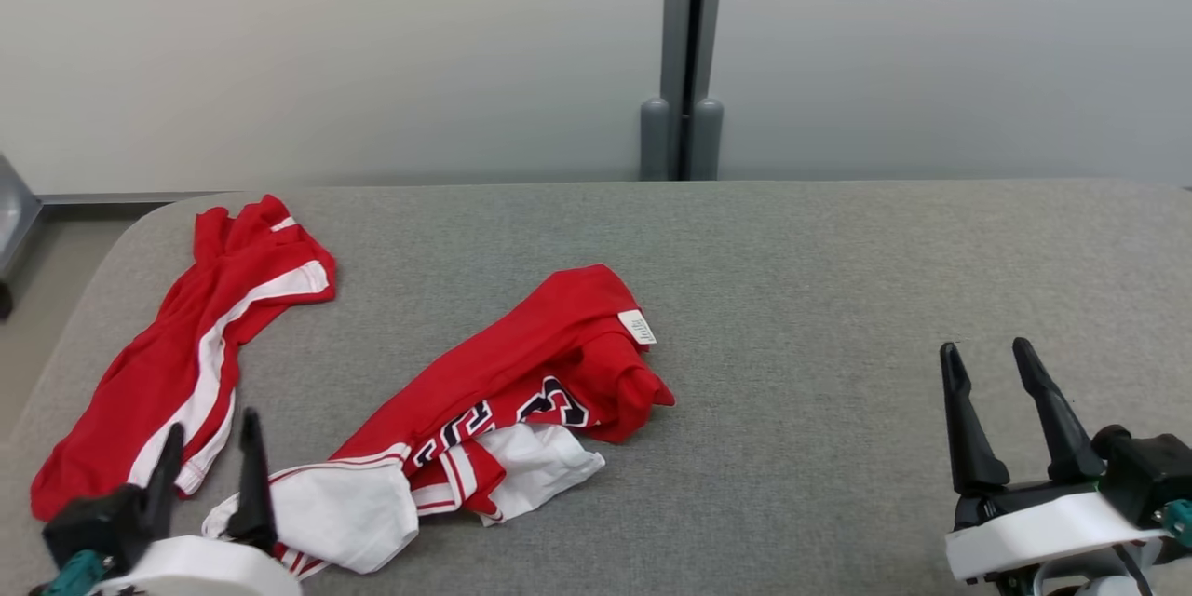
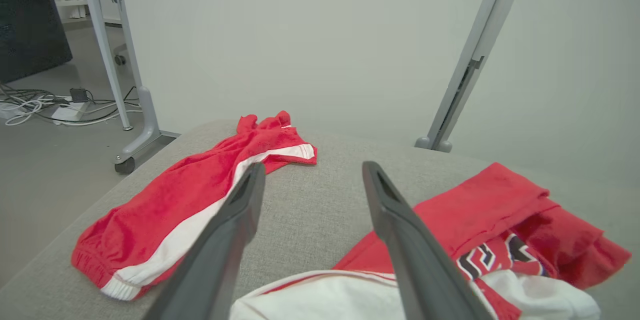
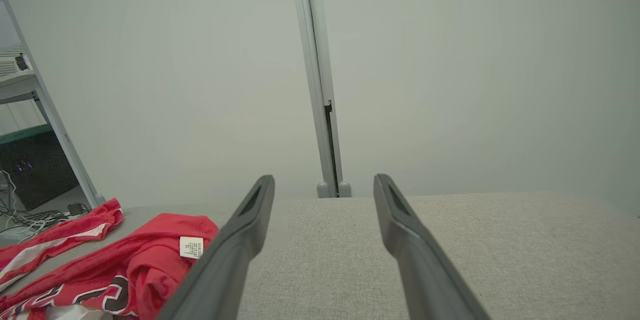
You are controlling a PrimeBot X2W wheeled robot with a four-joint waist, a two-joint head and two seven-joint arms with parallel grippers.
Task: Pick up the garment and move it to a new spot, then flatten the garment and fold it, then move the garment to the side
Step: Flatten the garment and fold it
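A crumpled garment [image 1: 521, 391], a red and white jersey with dark lettering, lies bunched on the grey padded table [image 1: 801, 298], left of centre. Its white part reaches toward the front left. My left gripper [image 1: 211, 428] stands open at the front left, just left of that white part, with nothing between its fingers. In the left wrist view the left gripper [image 2: 314, 167] frames bare table, and the jersey [image 2: 500, 215] lies to its right. Far off at the front right, my right gripper [image 1: 985, 352] is open and empty. The right wrist view has the right gripper [image 3: 324, 180] with the jersey [image 3: 140, 260] at lower left.
Red shorts with a white side stripe [image 1: 196, 345] lie stretched along the table's left edge, also in the left wrist view [image 2: 195, 200]. A grey partition post [image 1: 684, 65] stands behind the table. Cables [image 2: 45, 107] lie on the floor to the left.
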